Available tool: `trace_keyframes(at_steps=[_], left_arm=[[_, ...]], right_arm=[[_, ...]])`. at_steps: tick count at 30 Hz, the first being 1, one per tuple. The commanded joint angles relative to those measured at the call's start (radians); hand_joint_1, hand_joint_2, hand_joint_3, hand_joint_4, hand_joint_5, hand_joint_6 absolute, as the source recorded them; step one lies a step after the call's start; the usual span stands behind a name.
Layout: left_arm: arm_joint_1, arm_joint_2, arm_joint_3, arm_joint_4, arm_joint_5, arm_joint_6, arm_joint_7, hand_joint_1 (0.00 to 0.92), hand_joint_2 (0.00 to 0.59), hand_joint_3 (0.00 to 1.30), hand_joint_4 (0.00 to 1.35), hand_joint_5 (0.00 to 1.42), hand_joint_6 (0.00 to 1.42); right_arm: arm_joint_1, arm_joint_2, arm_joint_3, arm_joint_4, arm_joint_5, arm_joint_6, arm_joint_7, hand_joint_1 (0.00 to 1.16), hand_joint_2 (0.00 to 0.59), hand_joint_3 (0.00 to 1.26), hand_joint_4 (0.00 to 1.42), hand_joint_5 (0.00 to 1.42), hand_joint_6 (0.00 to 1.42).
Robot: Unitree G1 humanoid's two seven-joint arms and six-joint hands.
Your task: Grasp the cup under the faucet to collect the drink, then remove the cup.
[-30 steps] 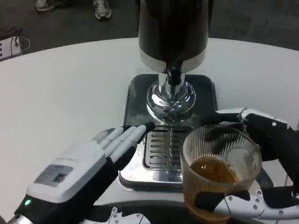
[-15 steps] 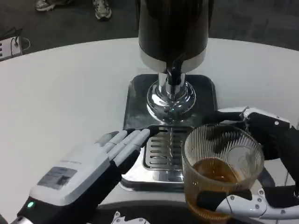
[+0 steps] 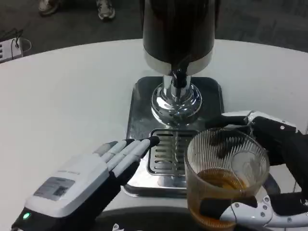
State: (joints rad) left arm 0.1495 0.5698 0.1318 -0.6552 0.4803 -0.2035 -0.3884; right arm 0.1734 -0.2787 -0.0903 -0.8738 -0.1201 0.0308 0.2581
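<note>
A ribbed clear glass cup (image 3: 225, 177) with amber drink in its bottom is held by my right hand (image 3: 269, 168), fingers wrapped around its far side and thumb under its near side. The cup hangs at the front right of the drip grate (image 3: 168, 151), away from the black faucet spout (image 3: 178, 77) of the dark drink dispenser (image 3: 178, 33). My left hand (image 3: 82, 183) lies flat, fingers straight and together, with its fingertips (image 3: 142, 143) at the left edge of the grate. It holds nothing.
The dispenser's chrome foot (image 3: 175, 103) stands on a dark metal tray (image 3: 139, 103) in the middle of the round white table (image 3: 72, 91). Shoes of a bystander (image 3: 103, 8) and a cabled white device (image 3: 9, 47) lie beyond the table's far edge.
The cup and my right hand have stayed at the grate's front right, shifting only slightly. My left hand has drifted a little lower in the picture, fingertips staying by the grate's left edge.
</note>
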Motion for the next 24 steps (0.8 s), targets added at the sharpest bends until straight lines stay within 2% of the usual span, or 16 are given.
trace_keyframes(at_steps=[1,24], left_arm=[[0.017,0.007,0.009,-0.017,-0.010,0.004,-0.014,0.000,0.070,0.00,0.00,0.00,0.00],[0.047,0.008,0.030,-0.022,-0.033,-0.002,-0.010,0.000,0.070,0.00,0.00,0.00,0.00]], right_arm=[[0.009,0.012,0.006,-0.037,0.010,-0.049,-0.014,0.95,0.193,1.04,1.26,1.42,1.42],[0.024,0.017,0.019,-0.060,0.000,-0.040,-0.014,0.93,0.183,1.04,1.26,1.42,1.42]])
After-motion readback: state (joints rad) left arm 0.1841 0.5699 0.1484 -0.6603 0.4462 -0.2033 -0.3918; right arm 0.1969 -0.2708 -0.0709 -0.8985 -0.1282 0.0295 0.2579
